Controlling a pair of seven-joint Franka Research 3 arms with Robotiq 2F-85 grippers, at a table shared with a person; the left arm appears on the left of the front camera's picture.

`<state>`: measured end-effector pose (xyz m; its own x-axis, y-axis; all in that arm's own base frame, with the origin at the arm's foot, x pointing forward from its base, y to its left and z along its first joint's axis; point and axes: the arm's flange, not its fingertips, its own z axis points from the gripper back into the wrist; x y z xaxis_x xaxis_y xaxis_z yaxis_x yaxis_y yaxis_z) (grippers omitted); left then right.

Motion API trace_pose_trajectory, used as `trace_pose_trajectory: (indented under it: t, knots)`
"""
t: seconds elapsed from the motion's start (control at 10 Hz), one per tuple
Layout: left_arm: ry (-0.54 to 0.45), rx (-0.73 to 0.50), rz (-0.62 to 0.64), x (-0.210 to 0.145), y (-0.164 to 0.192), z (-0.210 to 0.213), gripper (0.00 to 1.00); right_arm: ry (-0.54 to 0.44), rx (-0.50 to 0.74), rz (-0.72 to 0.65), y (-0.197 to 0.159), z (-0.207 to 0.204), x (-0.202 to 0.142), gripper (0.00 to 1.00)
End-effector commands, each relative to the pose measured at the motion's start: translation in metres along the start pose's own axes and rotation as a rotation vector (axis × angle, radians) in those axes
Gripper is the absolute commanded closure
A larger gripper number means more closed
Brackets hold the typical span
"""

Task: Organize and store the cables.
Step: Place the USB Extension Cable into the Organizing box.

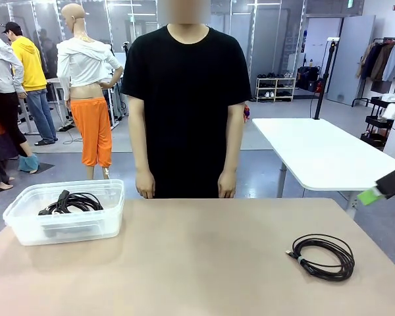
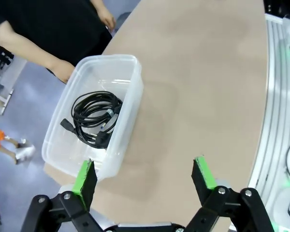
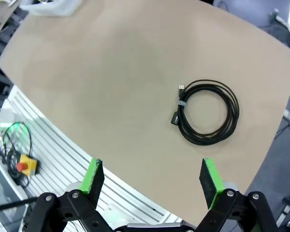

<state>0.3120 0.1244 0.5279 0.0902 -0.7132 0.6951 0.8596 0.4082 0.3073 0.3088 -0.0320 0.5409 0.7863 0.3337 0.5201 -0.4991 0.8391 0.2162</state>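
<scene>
A tan worktable point(image 1: 204, 263) filled the foreground. Behind it, at two o'clock, stood a white table point(image 1: 316, 151) on pale legs over a grey floor point(image 1: 263, 178). At one o'clock a low shelf unit point(image 1: 275, 89) held shoes against glass partitions point(image 1: 270, 33). At three o'clock a clothes rack point(image 1: 382, 62) carried hanging coats beside a white wall. Overhead lighting was bright and even.

We see tan worktop point(image 1: 197, 263). Clear plastic bin point(image 1: 26, 227) at our left, one coiled black cable point(image 1: 71, 202) inside. Second coiled cable point(image 1: 322, 257) flat on worktop at our right, well apart from bin. Person in black shirt point(image 1: 184, 99) at far edge, hands down. Right pincer point(image 1: 382, 189) green-tipped, at right edge, above worktop.
</scene>
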Motion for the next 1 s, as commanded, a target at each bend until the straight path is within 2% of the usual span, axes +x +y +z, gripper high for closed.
trace_pose_trajectory:
  t: [0.0,0.1,0.4,0.6,0.9]
  knots:
    - [0.005,0.000,0.003,0.005,0.000,0.000,0.00,0.077,-0.075,-0.078,0.009,-0.025,0.012,0.00]
    - [0.005,0.000,0.003,0.005,0.000,0.000,0.00,0.114,-0.075,-0.084,0.015,-0.038,0.017,0.00]
    - [0.005,0.000,0.003,0.005,0.000,0.000,0.00,0.305,-0.099,-0.102,0.011,-0.092,0.030,0.00]
    - [0.005,0.000,0.003,0.005,0.000,0.000,0.00,0.381,-0.137,-0.085,0.010,-0.128,0.030,0.00]
    - [0.005,0.000,0.003,0.005,0.000,0.000,0.00,0.397,-0.240,-0.077,-0.003,-0.184,0.032,0.00]
